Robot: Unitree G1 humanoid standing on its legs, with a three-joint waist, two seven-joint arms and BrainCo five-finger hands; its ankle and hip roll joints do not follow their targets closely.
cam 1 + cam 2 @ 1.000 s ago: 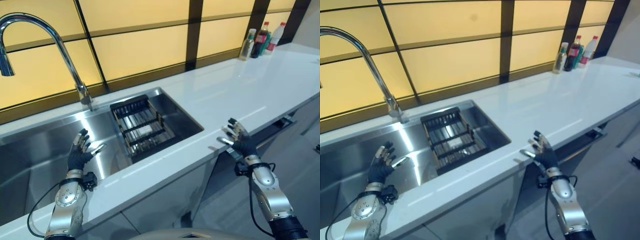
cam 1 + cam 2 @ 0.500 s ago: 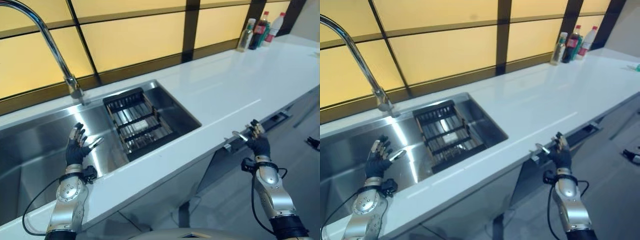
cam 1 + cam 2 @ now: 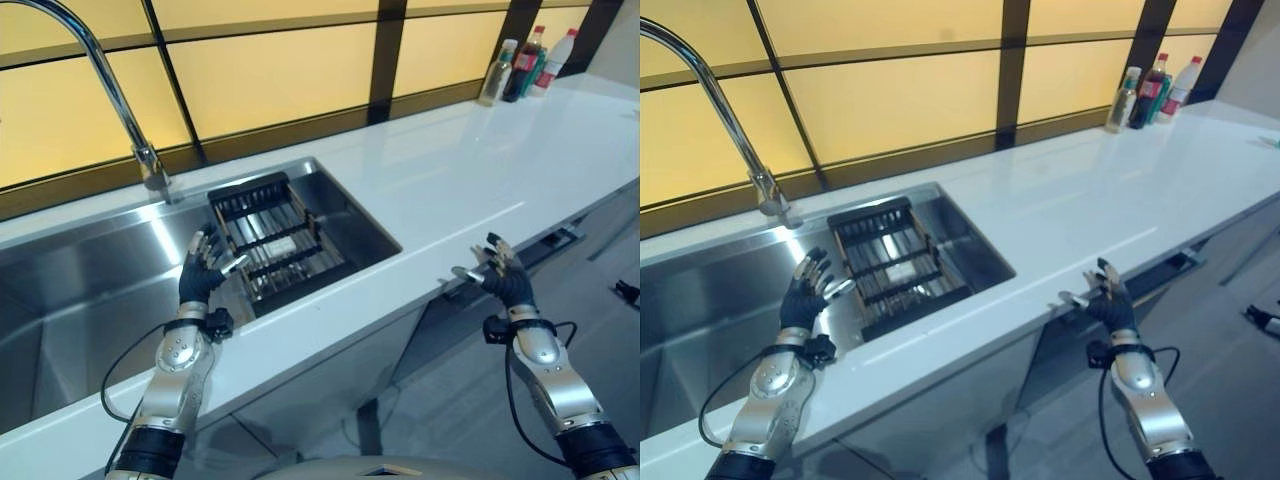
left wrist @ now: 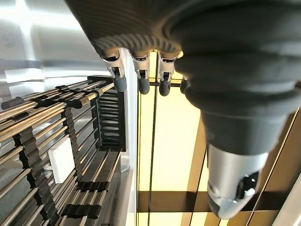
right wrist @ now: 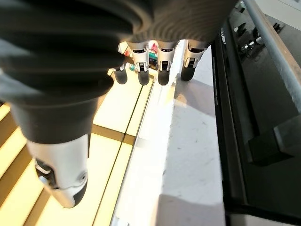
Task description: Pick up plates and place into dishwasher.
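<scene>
I see no plate. A black wire dish rack (image 3: 275,240) lies in the steel sink (image 3: 90,290), with a small white piece (image 4: 61,160) on its bars. My left hand (image 3: 200,280) hovers open over the sink, its straight fingers (image 4: 121,82) right at the rack's left edge and holding nothing. My right hand (image 3: 505,283) is open in front of the white counter's (image 3: 450,170) front edge. Just past it, the dark dishwasher door (image 5: 263,94) with its bar handle (image 5: 277,61) sits under the counter.
A tall curved faucet (image 3: 110,90) rises behind the sink at the left. Several bottles (image 3: 525,65) stand at the counter's far right corner against the yellow panelled wall. Grey floor lies below the counter on the right.
My left hand has moved right across the sink to the rack's edge. My right hand has drifted right along the counter's front edge. The camera has shifted slightly.
</scene>
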